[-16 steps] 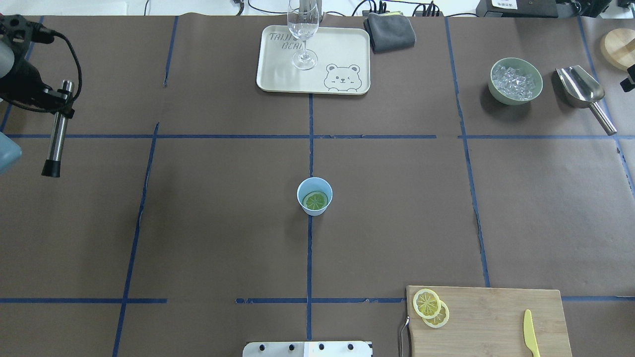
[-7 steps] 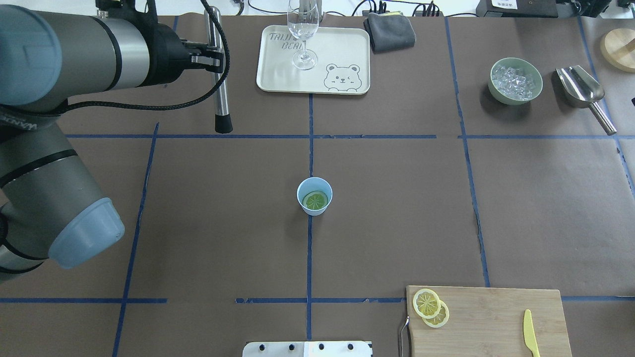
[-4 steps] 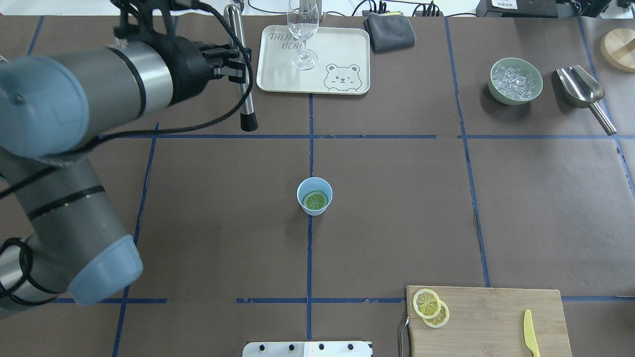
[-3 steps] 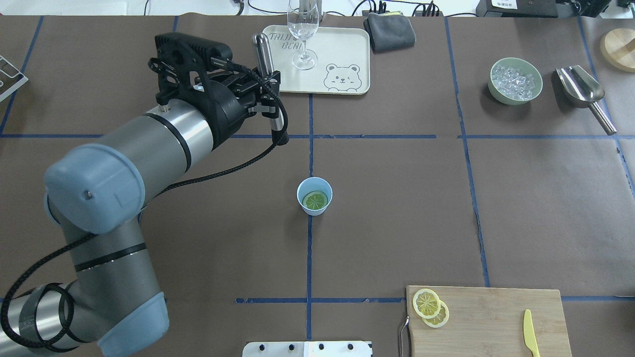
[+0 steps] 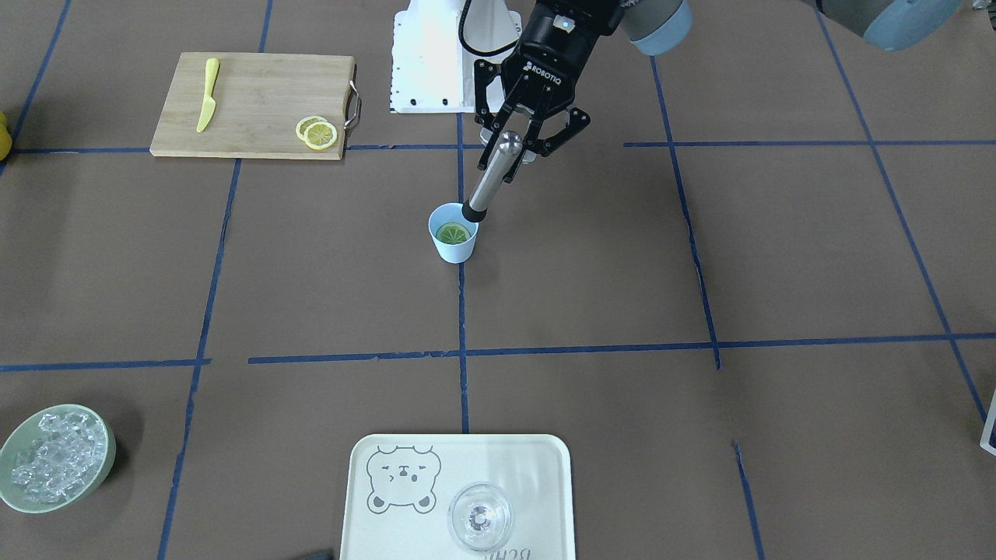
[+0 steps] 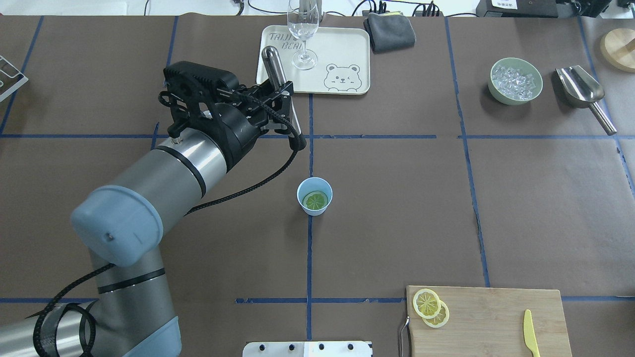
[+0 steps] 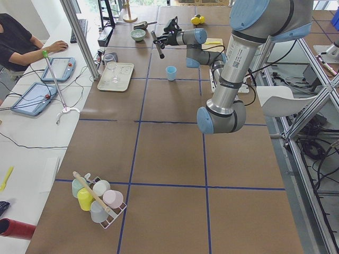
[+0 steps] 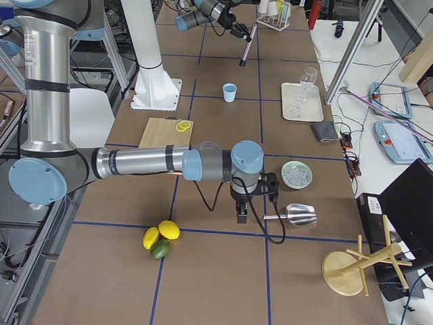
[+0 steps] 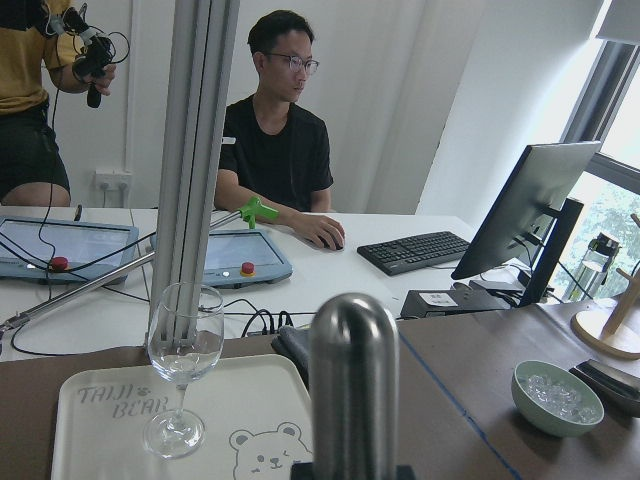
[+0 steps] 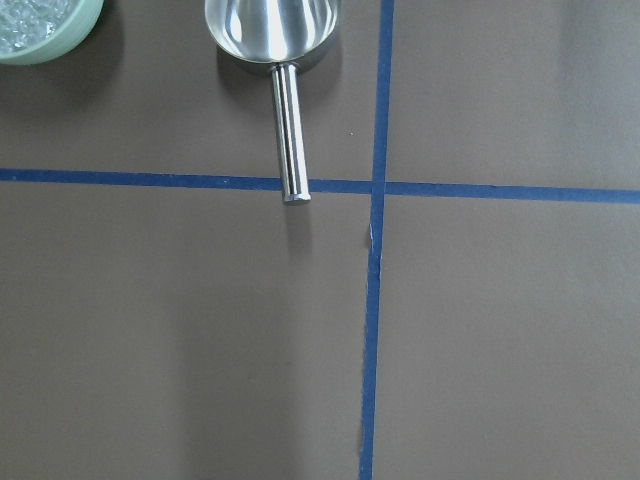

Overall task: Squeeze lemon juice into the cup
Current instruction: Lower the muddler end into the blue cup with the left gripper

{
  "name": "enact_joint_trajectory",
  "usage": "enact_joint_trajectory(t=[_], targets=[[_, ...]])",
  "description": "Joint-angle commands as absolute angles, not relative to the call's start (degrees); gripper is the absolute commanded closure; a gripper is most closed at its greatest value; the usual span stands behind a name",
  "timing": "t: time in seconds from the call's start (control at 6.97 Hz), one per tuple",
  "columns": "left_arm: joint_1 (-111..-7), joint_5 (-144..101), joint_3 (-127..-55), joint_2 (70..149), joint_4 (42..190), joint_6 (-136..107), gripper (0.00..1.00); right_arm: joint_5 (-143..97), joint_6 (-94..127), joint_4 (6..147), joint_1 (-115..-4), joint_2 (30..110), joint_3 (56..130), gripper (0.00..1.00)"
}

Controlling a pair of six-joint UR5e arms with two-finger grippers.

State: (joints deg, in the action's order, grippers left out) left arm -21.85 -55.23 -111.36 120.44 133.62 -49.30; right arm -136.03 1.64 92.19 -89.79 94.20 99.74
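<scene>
The left gripper (image 5: 523, 144), clenched on the muddler (image 5: 490, 180), has swung toward the cup (image 5: 453, 250), seemingly ready to press the lemon (image 5: 453, 232)

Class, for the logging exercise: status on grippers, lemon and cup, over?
Left gripper shut on muddler, tip raised near cup. Right gripper state unclear. Lemon slice lying inside cup. Nothing between muddler and cup.
</scene>
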Motion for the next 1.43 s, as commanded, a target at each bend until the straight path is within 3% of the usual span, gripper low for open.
enact_joint_trajectory(t=[0.0, 1.0, 1.29], targets=[[-19.1, -49.4, -109.2, 120.4, 134.1, -48.9, 1.00, -136.3, 2.2, 91.8, -91.0, 94.9, 99.8, 0.00], [-12.8, -42.6, -98.3, 123.8, 143.0, -43.3, 1.00, -136.3, 2.3, 91.7, -91.0, 94.7, 99.8, 0.00], [-12.0, -42.3, -98.1, 123.8, 143.7, -43.3, 1.00, -136.3, 2.3, 91.7, -91.1, 94.7, 99.8, 0.00]])
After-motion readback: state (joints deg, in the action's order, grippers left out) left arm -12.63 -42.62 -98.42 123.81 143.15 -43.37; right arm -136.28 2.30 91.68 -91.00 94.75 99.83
